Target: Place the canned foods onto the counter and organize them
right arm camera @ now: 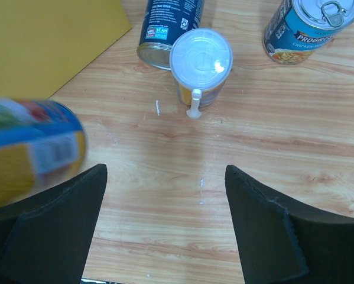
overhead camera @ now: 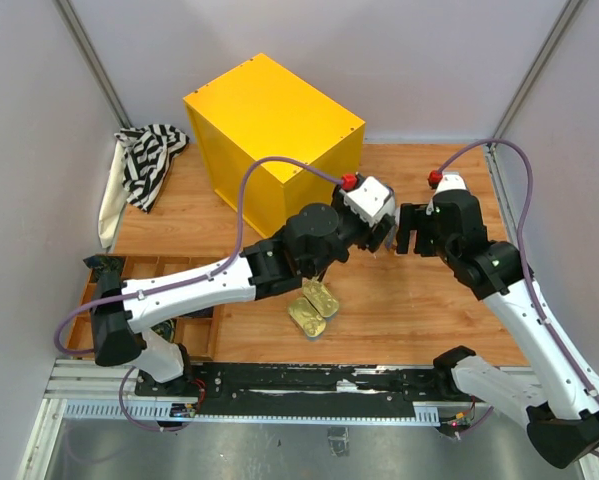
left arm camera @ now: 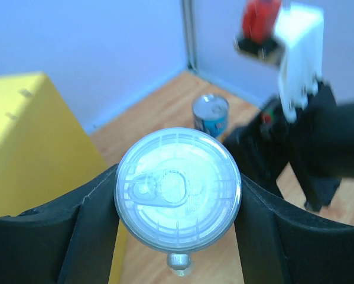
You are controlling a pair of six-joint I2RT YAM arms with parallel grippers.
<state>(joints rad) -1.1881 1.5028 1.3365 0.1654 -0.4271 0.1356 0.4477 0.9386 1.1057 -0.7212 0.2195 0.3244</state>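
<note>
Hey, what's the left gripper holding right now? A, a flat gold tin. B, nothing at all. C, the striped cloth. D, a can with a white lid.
D: the left wrist view shows the white-lidded can clamped between the black fingers of the left gripper, while the gold tins and the striped cloth lie apart from it.
</note>
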